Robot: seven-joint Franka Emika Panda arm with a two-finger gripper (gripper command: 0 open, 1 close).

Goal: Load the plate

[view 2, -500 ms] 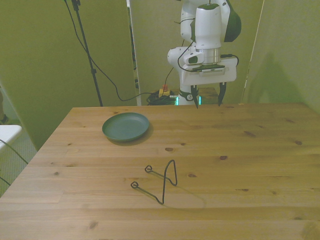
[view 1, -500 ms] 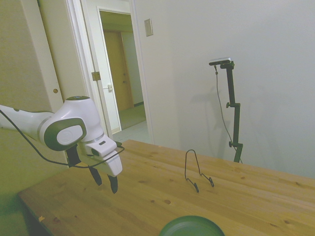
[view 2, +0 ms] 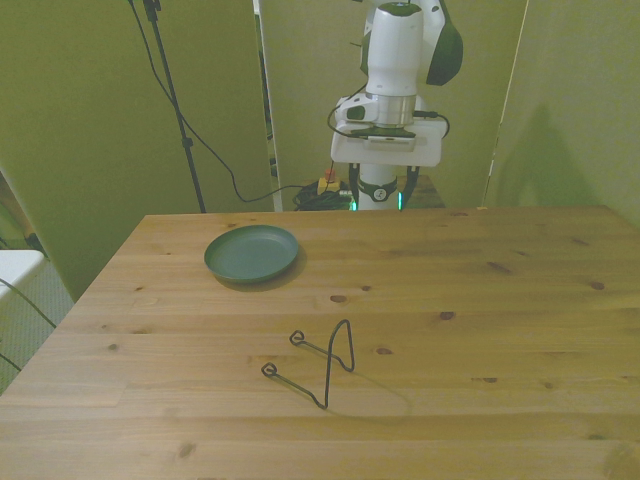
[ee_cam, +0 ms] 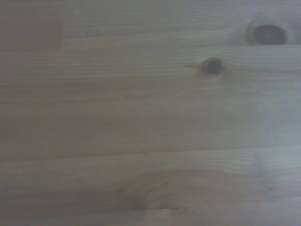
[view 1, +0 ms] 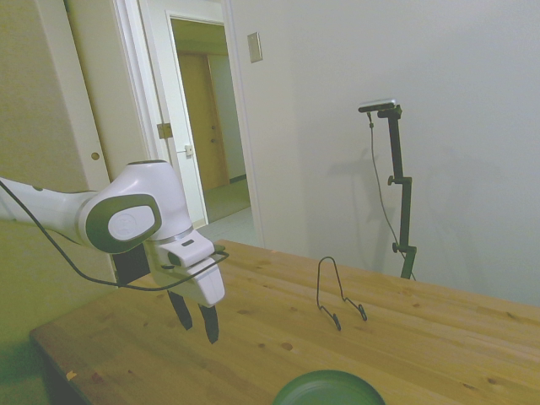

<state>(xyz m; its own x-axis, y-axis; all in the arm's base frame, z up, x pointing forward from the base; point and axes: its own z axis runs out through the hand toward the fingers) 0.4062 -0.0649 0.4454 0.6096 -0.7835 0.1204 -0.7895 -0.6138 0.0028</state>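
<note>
- Plate [view 2: 252,253]: dark green, round, lying flat on the wooden table [view 2: 480,330], toward the front view's left and the far part of the tabletop; nothing rests on it. In the side view only its far rim shows at the bottom edge [view 1: 328,388].
- Gripper [view 1: 197,319] hangs in the air above the table near its edge, fingers pointing down and spread apart, with nothing between them and touching nothing.
- It is well apart from the plate.
- Black wire stand [view 2: 318,362] sits upright nearer the middle of the table, apart from both plate and gripper.
- Wrist view shows only blurred bare wood with dark knots [ee_cam: 211,66].
</note>
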